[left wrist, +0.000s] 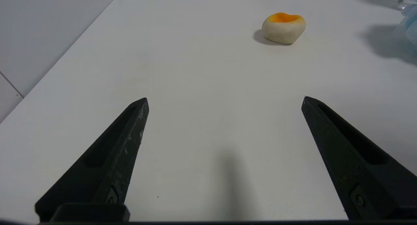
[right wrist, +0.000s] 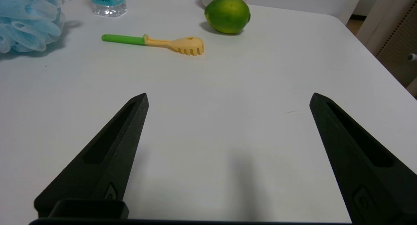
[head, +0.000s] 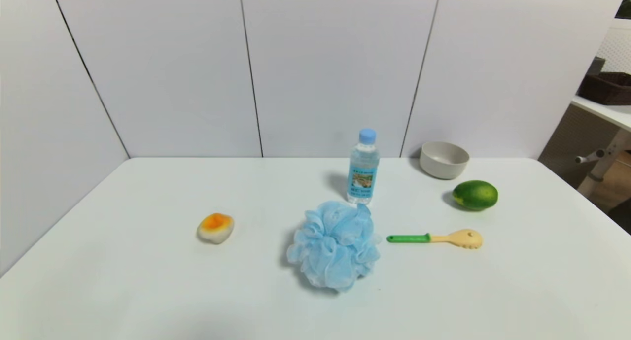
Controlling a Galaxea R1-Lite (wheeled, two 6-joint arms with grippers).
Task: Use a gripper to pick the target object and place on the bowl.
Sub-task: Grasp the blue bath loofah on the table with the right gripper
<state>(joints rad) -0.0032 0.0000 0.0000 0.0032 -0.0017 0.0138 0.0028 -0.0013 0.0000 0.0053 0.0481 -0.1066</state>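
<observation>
The light-blue mesh bath pouf (head: 335,244) lies in the middle of the white table (head: 123,281), just in front of the water bottle (head: 363,167). It also shows in the right wrist view (right wrist: 26,21). The off-white bowl (head: 443,159) stands at the back right, near the wall. Neither arm shows in the head view. My left gripper (left wrist: 224,99) is open and empty over bare table near the front left. My right gripper (right wrist: 228,96) is open and empty over bare table near the front right.
A green fruit (head: 475,194) lies in front of the bowl. A green-handled yellow pasta spoon (head: 436,238) lies right of the pouf. An orange-and-white sponge-like piece (head: 215,227) lies to the left. White walls close the back and left. The table's right edge drops off.
</observation>
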